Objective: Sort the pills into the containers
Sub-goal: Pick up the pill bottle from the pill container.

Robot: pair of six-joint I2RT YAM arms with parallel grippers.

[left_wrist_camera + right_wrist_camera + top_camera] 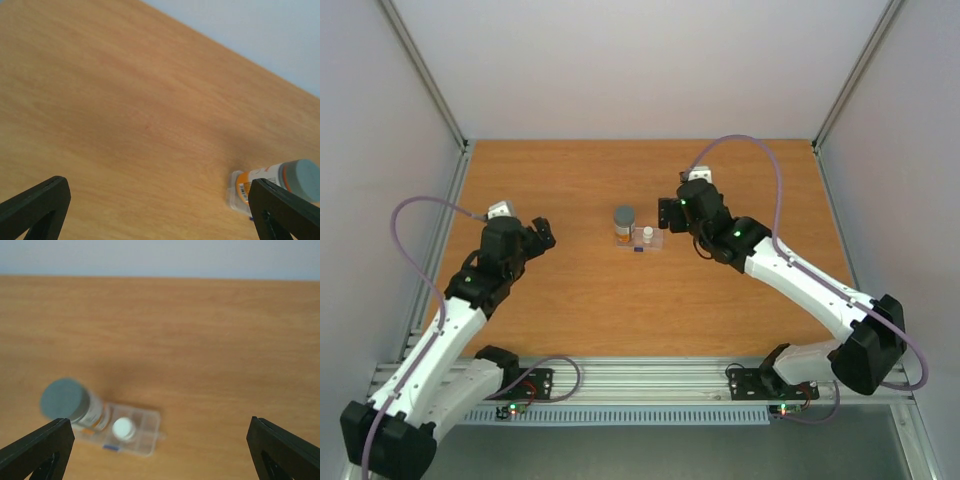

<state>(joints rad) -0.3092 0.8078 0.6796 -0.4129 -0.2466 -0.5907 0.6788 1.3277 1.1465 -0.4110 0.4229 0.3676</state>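
Observation:
The clear pill box (pixel 638 241) lies at the table's middle, its cells (pixel 145 432) faintly visible. A grey-capped orange bottle (pixel 624 218) and a small white-capped vial (pixel 647 234) stand on it. One dark blue speck, the latch (pixel 638 251), lies at the box's near edge; no pills can be made out. My left gripper (pixel 544 233) is open and empty, well left of the box; its view shows the bottle (pixel 282 177) at the far right. My right gripper (pixel 666 215) is open and empty, just right of the box, which lies below it (pixel 159 424).
The wooden table (pixel 570 190) is bounded by grey walls with frame posts at the back corners and an aluminium rail (pixel 650 375) at the near edge. Cables loop from both arms.

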